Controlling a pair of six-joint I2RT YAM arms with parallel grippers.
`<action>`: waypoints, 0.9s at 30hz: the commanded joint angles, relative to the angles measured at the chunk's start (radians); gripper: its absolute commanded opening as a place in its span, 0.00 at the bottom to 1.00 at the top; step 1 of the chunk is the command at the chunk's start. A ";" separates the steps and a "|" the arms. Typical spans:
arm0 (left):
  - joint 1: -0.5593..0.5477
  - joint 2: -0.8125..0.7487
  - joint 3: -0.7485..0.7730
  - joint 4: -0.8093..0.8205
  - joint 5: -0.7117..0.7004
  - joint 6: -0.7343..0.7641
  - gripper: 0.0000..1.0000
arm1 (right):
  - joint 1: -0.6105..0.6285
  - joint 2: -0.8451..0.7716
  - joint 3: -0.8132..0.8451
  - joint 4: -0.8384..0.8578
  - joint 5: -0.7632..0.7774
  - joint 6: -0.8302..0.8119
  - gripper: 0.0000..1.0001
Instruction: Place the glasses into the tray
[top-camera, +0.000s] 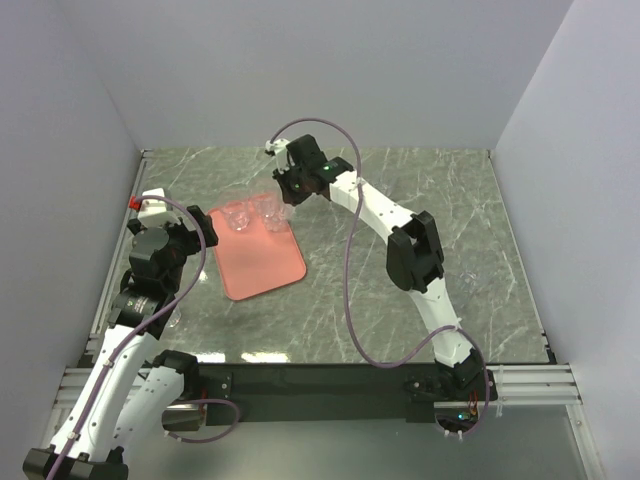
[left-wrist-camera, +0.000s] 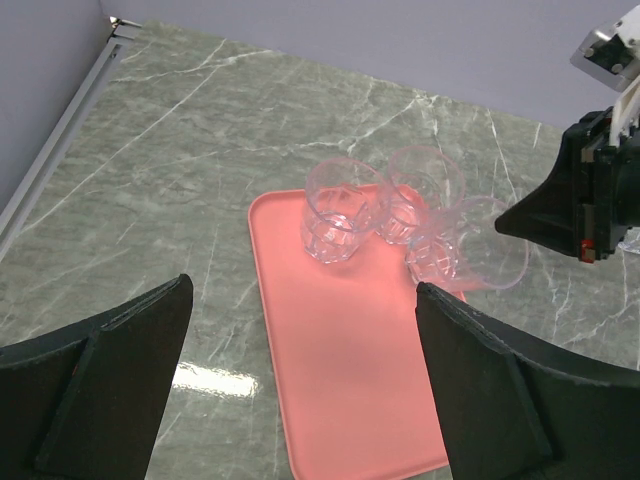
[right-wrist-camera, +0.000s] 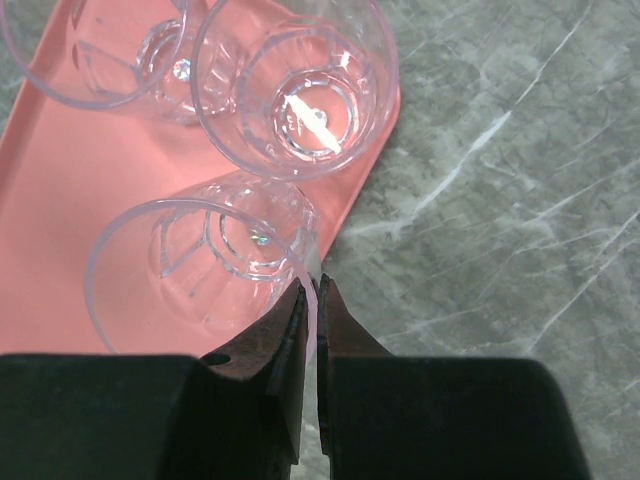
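Now right gripper (right-wrist-camera: 312, 292) pinches rim of glass (right-wrist-camera: 200, 265), tilted over tray (right-wrist-camera: 60, 190) far corner, beside two upright glasses (right-wrist-camera: 295, 85). Left gripper (left-wrist-camera: 300, 310) gapes wide, empty. Glass likely light, rigid, slick, breakable; rim pinch suits.

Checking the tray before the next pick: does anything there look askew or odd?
Yes. One glass at the tray's far right corner leans sideways, unlike the upright glass beside it. The right hand is pinching its rim, so it is not set down flat.
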 joint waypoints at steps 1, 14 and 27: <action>0.003 -0.002 -0.004 0.045 -0.006 0.021 0.99 | 0.030 0.019 0.047 0.079 0.038 0.030 0.01; 0.003 -0.006 -0.005 0.045 -0.003 0.019 0.99 | 0.039 0.028 0.016 0.089 0.080 0.025 0.14; 0.004 -0.008 -0.008 0.043 -0.011 0.018 0.99 | 0.044 -0.097 -0.037 0.059 0.057 -0.062 0.45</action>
